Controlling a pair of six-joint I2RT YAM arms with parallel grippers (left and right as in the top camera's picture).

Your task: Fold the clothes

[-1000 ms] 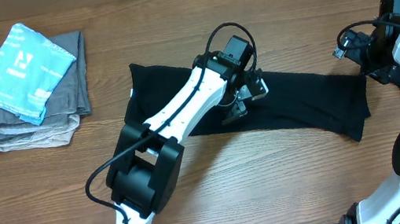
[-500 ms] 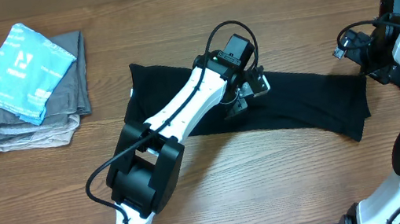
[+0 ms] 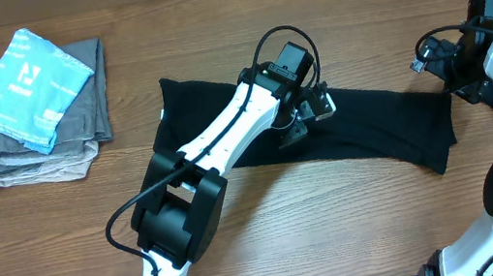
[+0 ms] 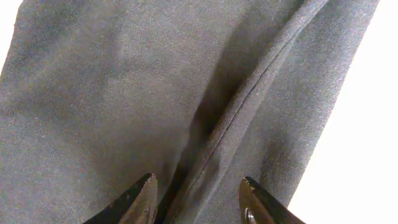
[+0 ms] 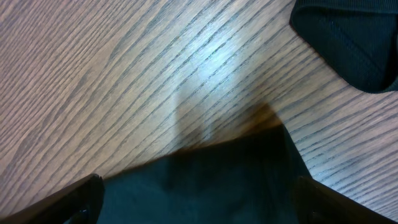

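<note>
wood-grain table (image 3: 360,239), evenly lit, no walls in view. black garment (image 3: 392,126) lies as a long narrow band across the middle. it is well apart from the grey pile (image 3: 82,148) at far left, which has the blue piece (image 3: 28,87) stacked on it.

left gripper (image 4: 198,190) is low over the band's middle. its tips are apart and straddle a raised fold ridge, not closed on it as far as the wrist view shows. right gripper (image 5: 199,199) is wide apart and empty, over bare wood just beside the band's right end.

step in hand (judgement): taking hold for the next fold across the band. to do it well:
- close on the ridge so every layer is caught, not only the top one
- bring the right jaws onto the end corner before any lift
- lift both ends together and low so the band does not twist
- lay edge on edge

wood looks smooth, so the cloth may slide if dragged.
</note>
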